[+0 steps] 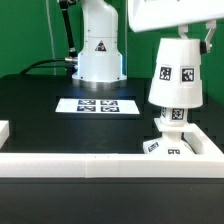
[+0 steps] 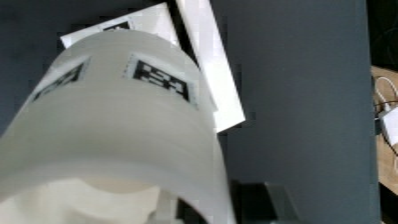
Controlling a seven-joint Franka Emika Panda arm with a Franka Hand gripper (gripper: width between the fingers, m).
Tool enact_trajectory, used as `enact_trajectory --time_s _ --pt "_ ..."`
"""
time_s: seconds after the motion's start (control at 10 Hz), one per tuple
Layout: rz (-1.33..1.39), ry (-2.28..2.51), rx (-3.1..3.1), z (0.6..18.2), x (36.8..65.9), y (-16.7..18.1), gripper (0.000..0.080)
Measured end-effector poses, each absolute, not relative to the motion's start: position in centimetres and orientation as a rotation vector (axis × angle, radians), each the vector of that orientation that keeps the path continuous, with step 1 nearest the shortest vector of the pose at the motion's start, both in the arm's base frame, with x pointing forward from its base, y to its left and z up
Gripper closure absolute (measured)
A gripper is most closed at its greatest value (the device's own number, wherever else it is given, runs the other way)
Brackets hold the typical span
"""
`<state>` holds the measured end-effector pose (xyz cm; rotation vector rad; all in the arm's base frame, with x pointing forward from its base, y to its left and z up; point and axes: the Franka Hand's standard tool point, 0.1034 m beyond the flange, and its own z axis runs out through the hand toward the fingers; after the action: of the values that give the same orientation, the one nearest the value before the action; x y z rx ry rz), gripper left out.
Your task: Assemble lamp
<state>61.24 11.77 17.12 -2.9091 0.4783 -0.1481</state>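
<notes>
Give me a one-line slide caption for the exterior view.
Tagged white lamp shade standing over the lamp base, robot pedestal and marker board behind on the black table.

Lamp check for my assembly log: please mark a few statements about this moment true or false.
1. The shade stands upright over the base. True.
2. The shade lies on its side on the marker board. False: it is upright, apart from that board.
3. The shade carries black-and-white tags. True.
4. The marker board lies at the exterior view's right of the base. False: it lies to the left.
5. The gripper's jaws are plainly seen wide open. False: the pictures do not show how they stand.
</notes>
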Motion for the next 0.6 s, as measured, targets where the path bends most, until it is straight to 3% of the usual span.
enact_trajectory --time_s 0.3,0.6 --pt "-0.181 0.431 -2.922 15.3 61.6 11.9 0.0755" --pt "-0.183 0.421 -2.925 14.9 61.5 12.0 0.0755"
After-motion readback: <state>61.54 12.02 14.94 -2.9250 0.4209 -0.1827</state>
